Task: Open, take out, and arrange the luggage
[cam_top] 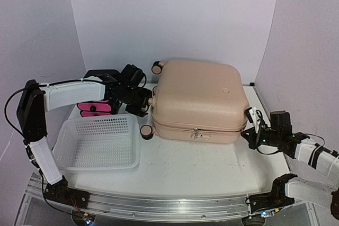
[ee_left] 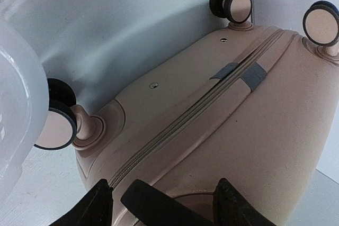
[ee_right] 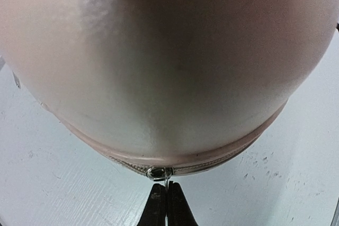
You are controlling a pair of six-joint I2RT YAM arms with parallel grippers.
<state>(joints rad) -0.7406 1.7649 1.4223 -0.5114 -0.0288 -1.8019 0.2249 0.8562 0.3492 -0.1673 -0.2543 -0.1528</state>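
**Peach shell closed, zipper pull in the pinch**

Peach-pink and partly unzipped, the luggage (cam_top: 198, 96) lies flat on the table (cam_top: 201, 157). The right end effector (ee_right: 166, 186) is pressed together on the zipper pull (ee_right: 160, 173) at the near right corner. The left end effector (ee_left: 164, 191), fingers spread, is at the wheel end. The pull should probably travel low along the seam while the left braces the shell. The zipper's far run is hidden, and the dark shape between the left fingers is unclear.
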